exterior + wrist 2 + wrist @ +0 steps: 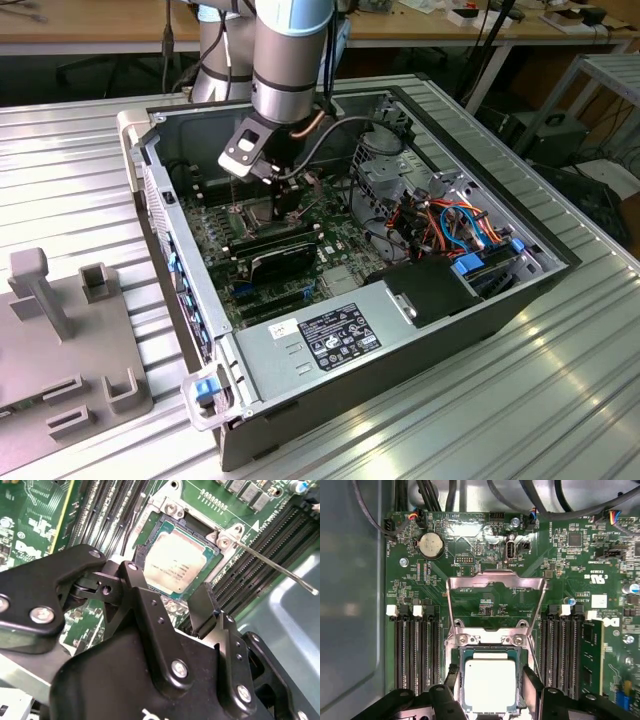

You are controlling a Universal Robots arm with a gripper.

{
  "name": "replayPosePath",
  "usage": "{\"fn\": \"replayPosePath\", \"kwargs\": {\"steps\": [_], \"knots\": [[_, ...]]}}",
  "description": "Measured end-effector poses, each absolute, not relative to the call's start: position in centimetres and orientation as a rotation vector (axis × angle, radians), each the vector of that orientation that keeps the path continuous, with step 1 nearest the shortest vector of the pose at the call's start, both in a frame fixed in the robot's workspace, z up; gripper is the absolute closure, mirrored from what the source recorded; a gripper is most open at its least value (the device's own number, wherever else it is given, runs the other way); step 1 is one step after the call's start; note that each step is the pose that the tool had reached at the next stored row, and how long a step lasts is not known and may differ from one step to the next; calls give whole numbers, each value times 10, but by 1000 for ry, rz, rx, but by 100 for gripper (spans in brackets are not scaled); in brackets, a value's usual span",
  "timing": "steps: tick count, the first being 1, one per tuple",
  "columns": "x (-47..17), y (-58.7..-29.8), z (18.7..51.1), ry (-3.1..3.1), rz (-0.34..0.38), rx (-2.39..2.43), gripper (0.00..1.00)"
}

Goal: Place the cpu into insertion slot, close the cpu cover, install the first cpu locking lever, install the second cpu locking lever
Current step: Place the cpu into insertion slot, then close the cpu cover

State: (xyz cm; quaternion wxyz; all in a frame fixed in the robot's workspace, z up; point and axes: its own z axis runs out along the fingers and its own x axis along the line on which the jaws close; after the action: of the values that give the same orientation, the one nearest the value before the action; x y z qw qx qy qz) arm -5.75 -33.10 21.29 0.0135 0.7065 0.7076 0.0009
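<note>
Squarely seated, the cpu (490,685) lies flat in the insertion slot (490,651), so the placing step looks done. Hinged at one edge of the slot, the cpu cover (495,581) is swung open, leaving the chip exposed. Astride the slot, the gripper (490,672) hangs part open, clear of the chip and holding nothing. A thin locking lever (270,562) juts out beside the slot.

We list one arm (290,70): a silver-grey round tube with a pale blue band (300,15). At its wrist we note a small grey-and-black box (245,150), a black cable (335,142) and a copper-coloured cable (318,122). We record the gripper (167,580) as matte black, its jointed links fastened with silver screws (179,668).
</note>
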Motion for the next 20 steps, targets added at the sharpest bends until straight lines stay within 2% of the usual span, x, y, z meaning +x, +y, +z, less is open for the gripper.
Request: {"fn": "replayPosePath", "kwargs": {"steps": [5,13,20], "knots": [[-57,-331,224,2207,-2,2203,40],[-57,-331,224,2207,-3,2203,89],[-57,-331,224,2207,-3,2203,89]]}}
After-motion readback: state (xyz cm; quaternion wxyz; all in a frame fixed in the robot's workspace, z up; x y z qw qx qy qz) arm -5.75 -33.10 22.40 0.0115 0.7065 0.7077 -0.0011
